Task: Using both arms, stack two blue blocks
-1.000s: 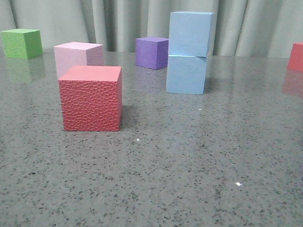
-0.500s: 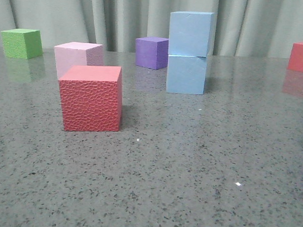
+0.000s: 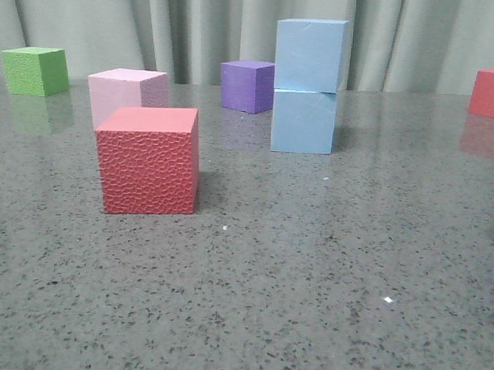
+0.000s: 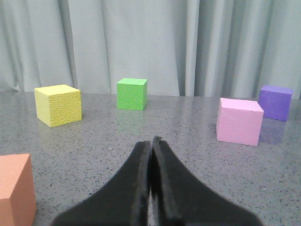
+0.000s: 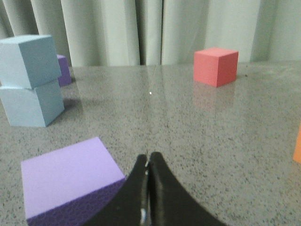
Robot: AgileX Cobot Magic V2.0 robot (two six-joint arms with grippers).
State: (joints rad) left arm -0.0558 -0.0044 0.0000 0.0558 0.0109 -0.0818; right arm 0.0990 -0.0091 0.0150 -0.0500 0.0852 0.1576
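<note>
Two blue blocks (image 3: 307, 86) stand stacked, a purple cube (image 3: 247, 85) just left, a textured red cube (image 3: 149, 160) nearer. Only the wrist views show the left gripper (image 4: 151, 155) and right gripper (image 5: 147, 165), fingers closed, empty.

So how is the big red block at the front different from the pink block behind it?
The red block has a bumpy, pebbled face; the pink block looks smooth. The red block is a strong red, while the pink block is pale. In the front view the red block sits nearer the camera and hides the pink block's lower part. Both are cubes resting flat on the table, and neither arm's fingers touch them.
</note>
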